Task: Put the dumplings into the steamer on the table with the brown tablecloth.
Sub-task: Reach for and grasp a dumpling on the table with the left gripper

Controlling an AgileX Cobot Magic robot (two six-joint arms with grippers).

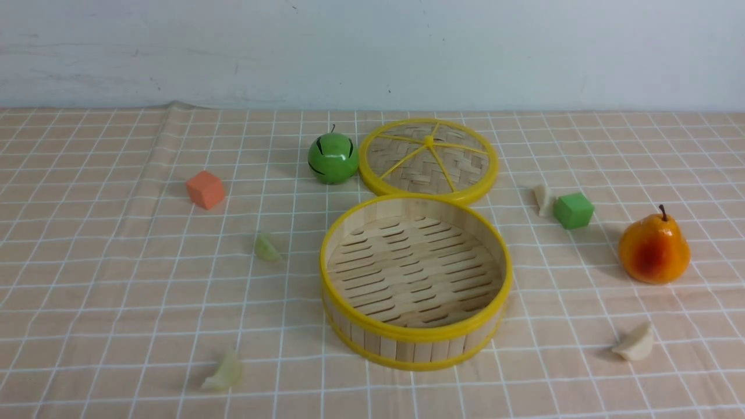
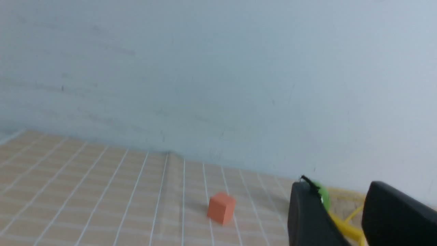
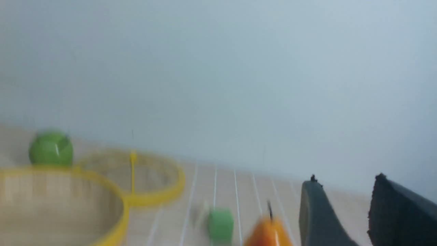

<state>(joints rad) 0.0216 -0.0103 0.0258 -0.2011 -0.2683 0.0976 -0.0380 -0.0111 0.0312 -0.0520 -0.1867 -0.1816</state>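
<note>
Steamer (image 1: 407,349): pale bamboo slats, matt, w/ glossy yellow plastic rims. Lid (image 1: 419,169): woven bamboo, same plastic rim. Cloth (image 1: 116,262) is seen as matt, slightly wrinkled fabric. Pear (image 1: 653,250) & green fruit (image 1: 333,158) are finished smooth, glossy. Cubes (image 1: 205,189): matt, foam-like. Dumplings (image 1: 634,343): dull, waxy-looking.

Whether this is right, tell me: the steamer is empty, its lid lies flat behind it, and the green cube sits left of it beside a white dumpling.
One slip: the front view shows the green cube right of the steamer, not left. The steamer is indeed empty, its lid flat behind it, a white dumpling beside the cube.
</note>
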